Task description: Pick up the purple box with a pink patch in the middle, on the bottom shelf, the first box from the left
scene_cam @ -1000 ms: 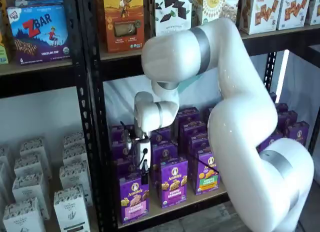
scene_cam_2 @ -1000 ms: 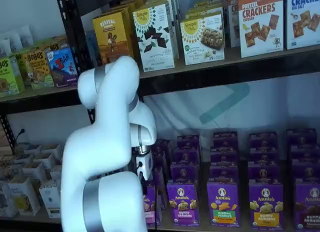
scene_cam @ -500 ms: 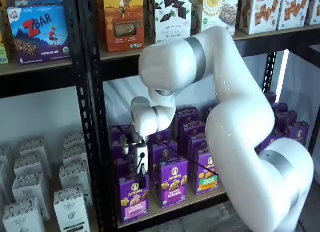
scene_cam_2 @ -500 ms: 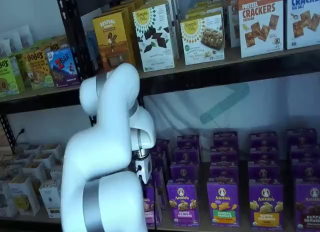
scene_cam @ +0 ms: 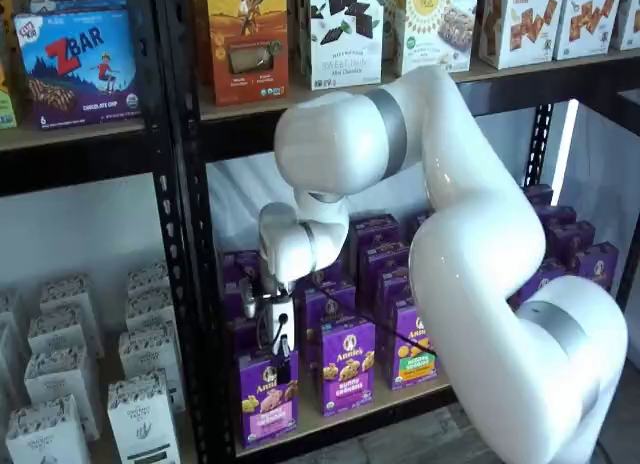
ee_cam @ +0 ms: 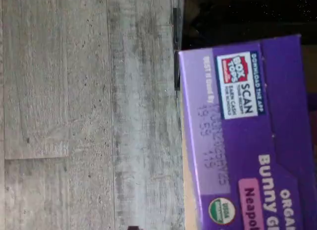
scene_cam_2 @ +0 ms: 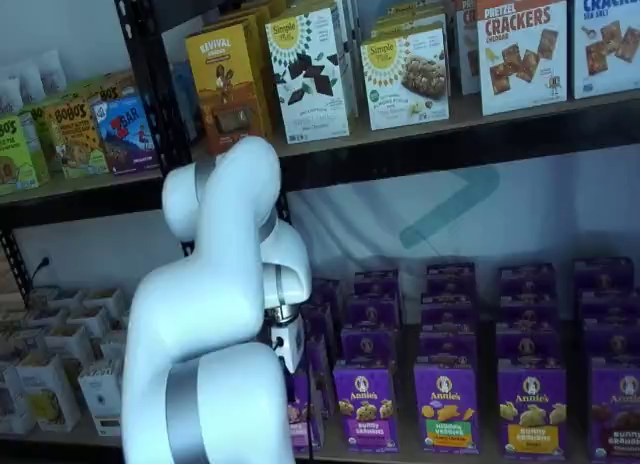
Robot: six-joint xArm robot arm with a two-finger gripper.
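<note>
Tool hanging right over the purple box on the bottom shelf

In a shelf view the tool (scene_cam: 280, 346) comes down off the white arm (scene_cam: 480, 274), its white body with the black fingers sitting just above the top edge of the purple box (scene_cam: 267, 394), the front carton at the left end of the bottom shelf (scene_cam: 350, 412). The fingers show side-on as one dark strip, so I honestly can't tell how far apart they are or whether they're touching the box. The box stands upright at the front edge of the wooden surface, just beside another purple carton (scene_cam: 347, 365) with a pink panel. In the wrist view the box's purple top flap (ee_cam: 247, 136) fills one side, with grey plank flooring (ee_cam: 89, 111) beside it.
</note>
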